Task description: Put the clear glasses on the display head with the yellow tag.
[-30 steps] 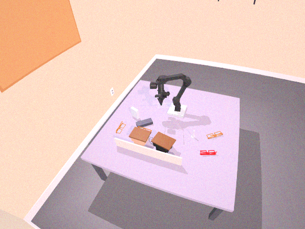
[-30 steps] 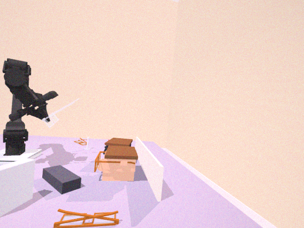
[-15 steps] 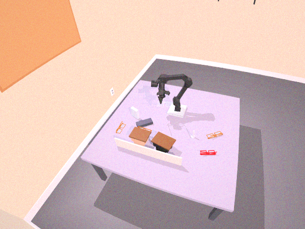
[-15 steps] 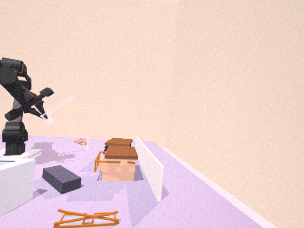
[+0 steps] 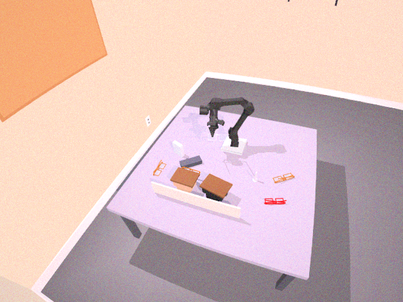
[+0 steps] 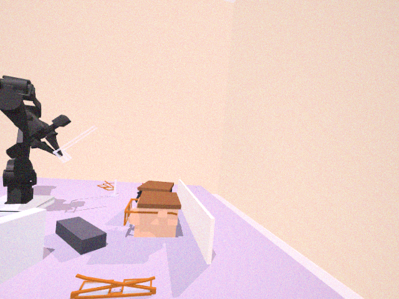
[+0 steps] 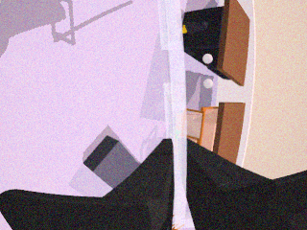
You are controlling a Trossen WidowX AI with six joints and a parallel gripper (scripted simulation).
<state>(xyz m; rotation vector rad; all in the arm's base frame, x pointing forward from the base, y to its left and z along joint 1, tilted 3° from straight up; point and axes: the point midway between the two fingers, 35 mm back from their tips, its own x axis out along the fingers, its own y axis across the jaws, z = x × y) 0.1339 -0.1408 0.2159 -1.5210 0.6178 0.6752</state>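
While your gripper (image 6: 57, 151) hangs high above the table (image 5: 276, 234), its fingers are pinched on the clear glasses (image 6: 69, 146), whose temples stick up and to the right in the exterior view. You have the dark head (image 7: 203, 34) with the yellow tag (image 7: 184, 29) ahead in the wrist view, with the pale head (image 6: 156, 222) beside it already wearing orange glasses (image 6: 128, 210). Both heads stand against a white panel (image 6: 196, 218), with a grey box (image 6: 80, 234) near them
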